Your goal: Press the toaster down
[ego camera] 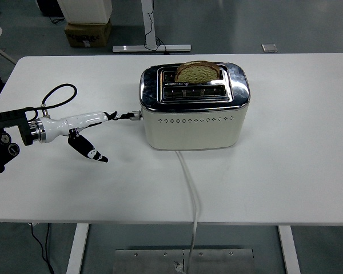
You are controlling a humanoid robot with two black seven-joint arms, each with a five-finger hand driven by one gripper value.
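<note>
Now | left hand [111,116] fingertips at toaster [194,114] left-end lever | right side clear

the wide white rectangular table [286,171] carries a cream two-slot toaster with a chrome top [193,123] just toward 12 o'clock of centre. its pale power cord [191,188] lies toward 6 o'clock, over the near edge.

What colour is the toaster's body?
Cream-white body with a shiny chrome top, seen in the head view.
</note>
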